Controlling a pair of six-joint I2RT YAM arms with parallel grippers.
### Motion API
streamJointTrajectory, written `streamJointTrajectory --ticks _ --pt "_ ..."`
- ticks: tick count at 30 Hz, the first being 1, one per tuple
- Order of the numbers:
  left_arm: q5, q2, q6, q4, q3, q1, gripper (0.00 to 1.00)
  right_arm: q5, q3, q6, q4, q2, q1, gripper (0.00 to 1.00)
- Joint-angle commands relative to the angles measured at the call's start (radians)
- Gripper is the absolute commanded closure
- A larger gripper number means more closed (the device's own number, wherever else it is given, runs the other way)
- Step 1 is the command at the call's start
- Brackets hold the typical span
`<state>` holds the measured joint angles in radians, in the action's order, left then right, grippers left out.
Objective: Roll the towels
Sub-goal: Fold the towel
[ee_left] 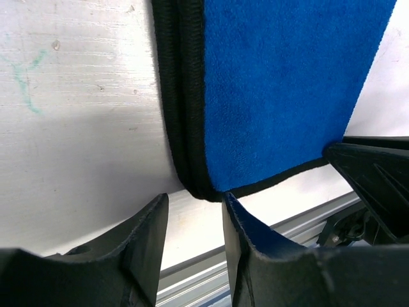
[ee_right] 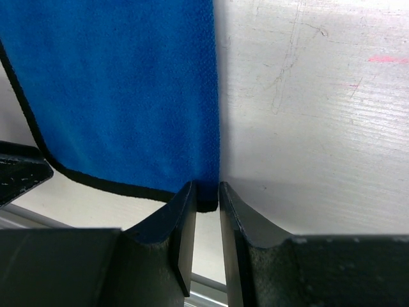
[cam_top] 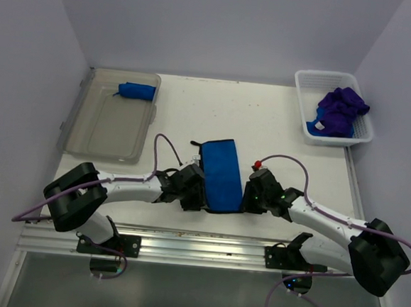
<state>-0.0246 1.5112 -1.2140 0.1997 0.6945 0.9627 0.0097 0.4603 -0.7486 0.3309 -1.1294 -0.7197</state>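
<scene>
One bright blue towel [cam_top: 222, 172] with dark edging lies folded flat and lengthwise on the table between the two arms. My left gripper [cam_top: 202, 198] is at its near left corner. In the left wrist view the towel [ee_left: 281, 89] ends just ahead of the left gripper [ee_left: 195, 204], which is open with nothing between its tips. My right gripper [cam_top: 244, 199] is at the near right corner. In the right wrist view the right gripper [ee_right: 206, 192] stands narrowly open, and the corner of the towel [ee_right: 121, 89] lies flat and unbunched between its tips.
A clear plastic bin [cam_top: 76, 125] at the back left holds one rolled blue towel [cam_top: 137, 91]. A white basket [cam_top: 300, 122] at the back right holds purple towels [cam_top: 341, 107] over a blue one. An aluminium rail [cam_top: 198, 249] runs along the table's near edge.
</scene>
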Motion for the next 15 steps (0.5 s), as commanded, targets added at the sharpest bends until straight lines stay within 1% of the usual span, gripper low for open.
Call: streamJointTrajectory --ticks 1,6,8,11,13,14,15 --pt "0.077 0.046 -0.022 0.066 -0.007 0.004 0.57 -0.007 0.005 -0.005 0.014 0.017 -0.003 0.75" --pt "0.065 0.112 -0.033 0.08 0.014 0.007 0.6 -0.005 -0.005 -0.012 0.033 0.051 -0.004 0.73" --pt "0.057 0.124 -0.036 0.072 0.013 0.011 0.65 -0.005 -0.012 -0.017 0.037 0.069 -0.006 0.72" --pt "0.052 0.136 -0.041 0.072 0.013 0.011 0.75 -0.007 -0.026 -0.026 0.033 0.075 -0.004 0.72" --pt "0.052 0.136 -0.042 0.072 0.016 0.011 0.83 -0.036 -0.035 -0.034 0.025 0.08 -0.004 0.72" --pt "0.054 0.135 -0.042 0.075 0.016 0.011 0.85 -0.039 -0.038 -0.035 0.022 0.082 -0.004 0.7" --pt "0.052 0.136 -0.041 0.076 0.019 0.011 0.91 -0.04 -0.043 -0.037 0.02 0.089 -0.004 0.69"
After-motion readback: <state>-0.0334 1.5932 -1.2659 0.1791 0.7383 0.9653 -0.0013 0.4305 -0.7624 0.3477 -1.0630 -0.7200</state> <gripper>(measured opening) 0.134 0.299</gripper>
